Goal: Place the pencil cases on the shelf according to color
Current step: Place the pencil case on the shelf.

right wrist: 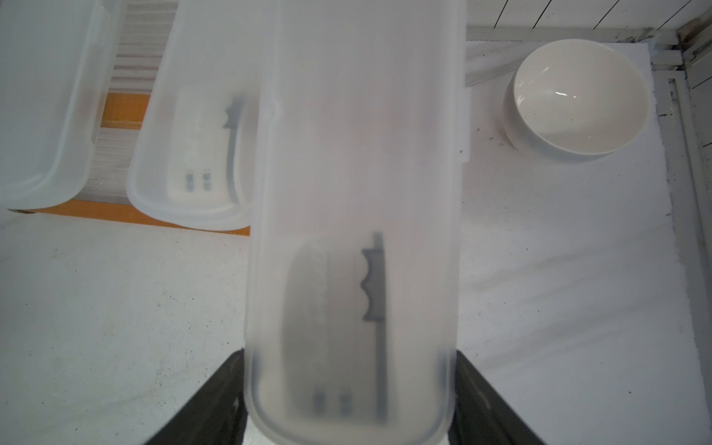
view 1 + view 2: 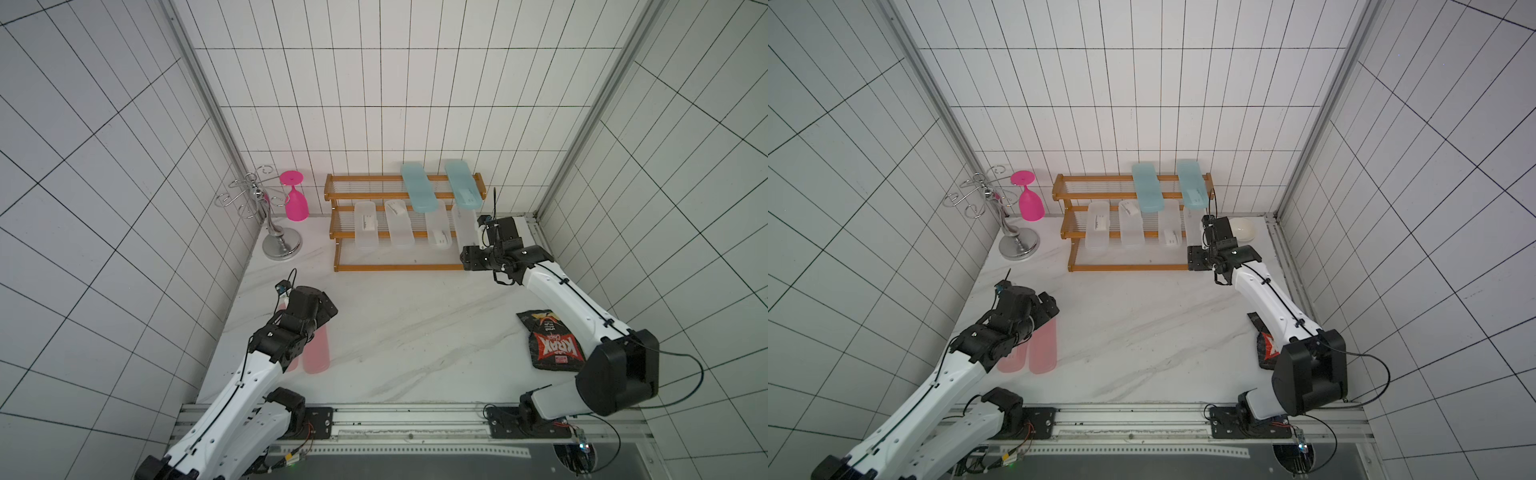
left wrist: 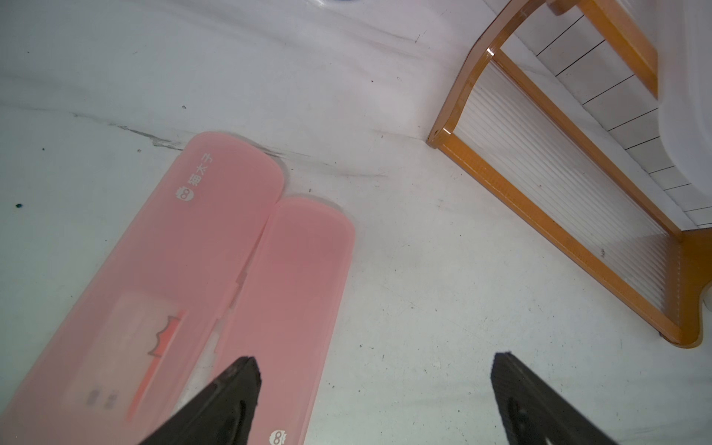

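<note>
**Frosted case at the middle tier, pink pair waiting on the table**

In both top views, the shelf (image 2: 399, 268) stands at the back wall. Two blue cases (image 2: 417, 187) lie across the top tier and three frosted cases (image 2: 400, 224) sit side by side on the middle one, so it looks like one colour per tier. The right gripper (image 2: 475, 244) is at the shelf's right end with a fourth frosted case (image 2: 464, 224), lined up beside its fellows. The bottom tier is bare, presumably meant for the pink cases (image 2: 316, 349). They lie flat on the table under the left arm, well apart from the shelf.

Left wrist: the left gripper (image 3: 375, 368) is spread wide with nothing in it. One fingertip is over the nearer pink case and the other over bare table. The two cases touch along their long edges, so I'd say the offset is meant to straddle just one.

Right wrist: the jaws are clamped on the long sides of the fourth frosted case at its near end, pointing it into the shelf parallel to its neighbour. Holding it by the end leaves the rest free to go over the wires. Whether the far end rests on them, I can't tell. A white bowl (image 1: 578, 100) sits near that end of the shelf, apart from the case.
</note>
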Controlling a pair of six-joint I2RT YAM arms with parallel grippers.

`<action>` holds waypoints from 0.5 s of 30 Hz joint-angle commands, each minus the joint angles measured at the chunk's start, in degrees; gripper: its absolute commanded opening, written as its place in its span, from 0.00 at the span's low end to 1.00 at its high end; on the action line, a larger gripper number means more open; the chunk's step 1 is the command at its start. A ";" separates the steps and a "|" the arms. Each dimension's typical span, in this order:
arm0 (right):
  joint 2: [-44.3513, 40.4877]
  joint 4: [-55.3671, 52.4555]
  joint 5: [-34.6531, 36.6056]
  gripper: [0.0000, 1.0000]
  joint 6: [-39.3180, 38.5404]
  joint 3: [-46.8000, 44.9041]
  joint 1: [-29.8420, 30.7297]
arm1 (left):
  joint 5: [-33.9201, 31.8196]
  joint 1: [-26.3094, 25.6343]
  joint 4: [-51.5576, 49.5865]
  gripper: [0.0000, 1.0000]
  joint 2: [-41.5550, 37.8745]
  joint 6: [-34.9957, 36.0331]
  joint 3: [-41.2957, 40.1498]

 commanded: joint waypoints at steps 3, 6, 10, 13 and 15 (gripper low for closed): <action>3.11 2.80 1.01 0.58 -1.62 5.04 -0.79 | 0.93 0.17 2.88 0.98 1.74 1.02 1.03; 4.43 3.45 1.31 0.58 -1.89 5.75 -0.91 | 1.29 0.17 3.48 0.98 2.71 1.04 1.02; 6.00 3.91 1.42 0.58 -1.76 6.84 -0.94 | 1.71 0.17 4.14 0.98 3.77 0.78 1.08; 7.15 3.75 2.18 0.58 -1.09 8.01 -0.96 | 2.17 0.17 4.75 0.98 4.32 0.75 1.17; 7.69 3.69 2.39 0.58 -0.76 8.63 -0.91 | 2.26 0.17 4.79 0.98 4.50 0.80 1.31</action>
